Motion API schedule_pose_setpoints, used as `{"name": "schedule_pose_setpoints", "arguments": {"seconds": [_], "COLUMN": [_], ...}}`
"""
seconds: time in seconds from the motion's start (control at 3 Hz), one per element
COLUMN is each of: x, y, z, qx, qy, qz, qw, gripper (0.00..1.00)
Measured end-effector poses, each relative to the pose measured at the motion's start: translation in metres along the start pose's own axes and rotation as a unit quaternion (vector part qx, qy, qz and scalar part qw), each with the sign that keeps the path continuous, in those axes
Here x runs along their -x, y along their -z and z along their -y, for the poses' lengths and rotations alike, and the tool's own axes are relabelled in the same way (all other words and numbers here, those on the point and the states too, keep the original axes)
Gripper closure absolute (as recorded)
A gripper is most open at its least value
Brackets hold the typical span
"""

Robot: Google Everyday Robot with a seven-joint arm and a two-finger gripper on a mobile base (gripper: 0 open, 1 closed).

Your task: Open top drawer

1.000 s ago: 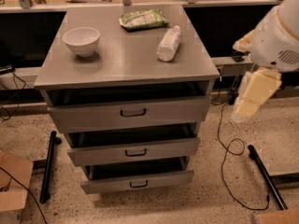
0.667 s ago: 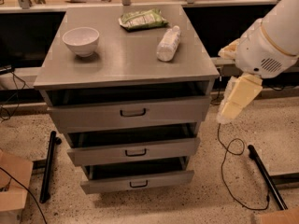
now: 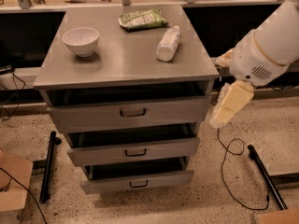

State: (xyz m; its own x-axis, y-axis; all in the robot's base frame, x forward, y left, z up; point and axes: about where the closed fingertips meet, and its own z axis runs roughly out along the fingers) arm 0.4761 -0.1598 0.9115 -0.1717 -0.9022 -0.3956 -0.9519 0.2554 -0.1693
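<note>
Hanging right of grey, dark-handled top drawer: pincer.

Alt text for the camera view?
Robot claw hangs beside the right end of the grey top drawer, not touching its handle. A white bowl, bottle and green packet sit on the cabinet top.

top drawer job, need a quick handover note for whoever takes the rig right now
Gripper: cream-coloured, hangs beside the right side of the grey metal cabinet, level with the top drawer, well apart from its handle.
Wide grey brushed-metal top drawer: front stands out only slightly, dark gap above it. Small dark bracket handle at its centre, untouched.
Done: arm is near the cabinet.
Left: reach the handle, grip it, pull the drawer out.
</note>
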Motion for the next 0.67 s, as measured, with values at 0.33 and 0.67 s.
{"name": "schedule_pose_setpoints", "arguments": {"seconds": [0.33,0.67], "x": [-0.008,-0.019], "y": [-0.043,-0.079], "z": [-0.001,0.002], "qx": [0.010,0.017], "qy": [-0.022,-0.025], "qz": [0.011,0.032], "qw": [0.9997,0.9990], "gripper": [0.00,0.00]}}
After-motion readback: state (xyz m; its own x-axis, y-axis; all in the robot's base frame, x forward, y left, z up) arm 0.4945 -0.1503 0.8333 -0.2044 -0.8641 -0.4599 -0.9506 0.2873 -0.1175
